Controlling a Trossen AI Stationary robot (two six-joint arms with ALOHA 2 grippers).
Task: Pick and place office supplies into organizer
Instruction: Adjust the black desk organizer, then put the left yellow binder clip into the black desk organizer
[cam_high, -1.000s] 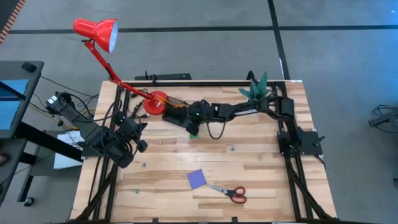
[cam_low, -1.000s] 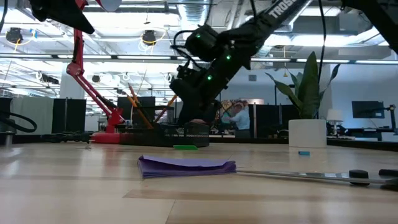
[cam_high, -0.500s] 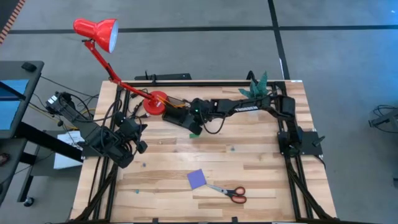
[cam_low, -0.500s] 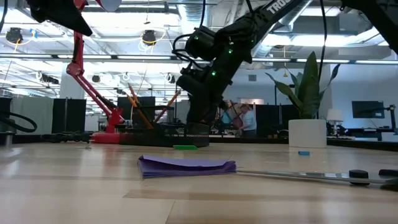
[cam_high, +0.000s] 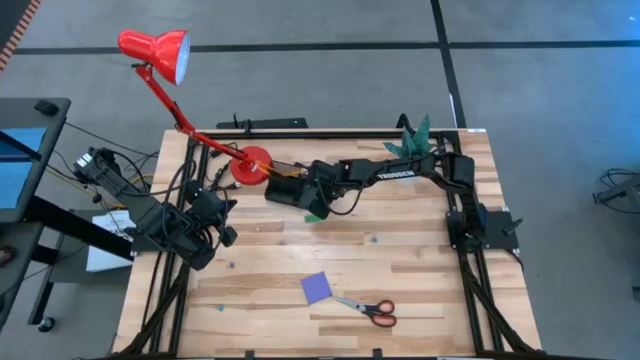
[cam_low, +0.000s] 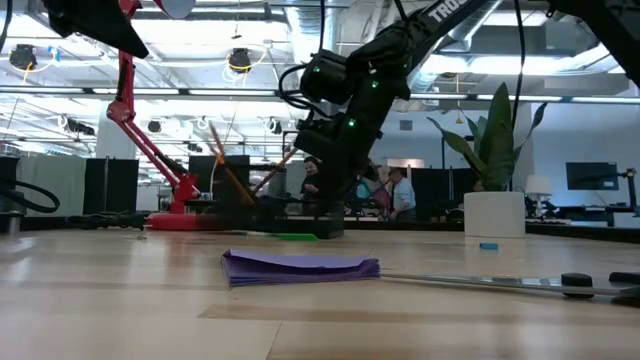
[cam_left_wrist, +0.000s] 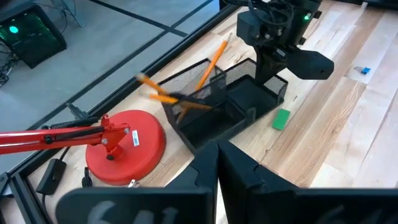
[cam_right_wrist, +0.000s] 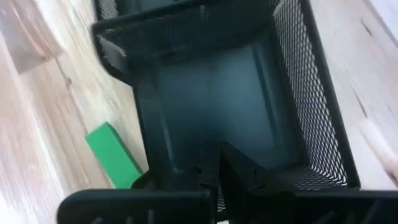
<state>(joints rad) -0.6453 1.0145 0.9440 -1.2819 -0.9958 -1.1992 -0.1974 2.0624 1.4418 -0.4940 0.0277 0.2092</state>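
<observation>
Nearest the low camera lie the red-handled scissors (cam_high: 372, 310) and the purple notepad (cam_high: 317, 288), flat on the table's (cam_high: 420, 280) front part, touching or nearly so at the blade tips; both are well apart from either arm. Farther back on the left, the left gripper (cam_high: 222, 222) waits over the table edge, its fingers shut and empty. Farther still, the right gripper (cam_high: 308, 192) has its fingers pressed together with a thin mesh wall between them, tips down at the organizer's (cam_left_wrist: 230, 106) low compartment; the right arm is by far the nearer to the work. The green eraser (cam_right_wrist: 114, 155) lies on the wood just beside the organizer's outer wall, on the near side of the gripper, its long axis slanting along that wall; it is a small flat green block. The organizer is black mesh; orange pencils (cam_left_wrist: 208, 65) lean from its taller section. Beyond it stands the lamp's round red base (cam_left_wrist: 124, 146).
</observation>
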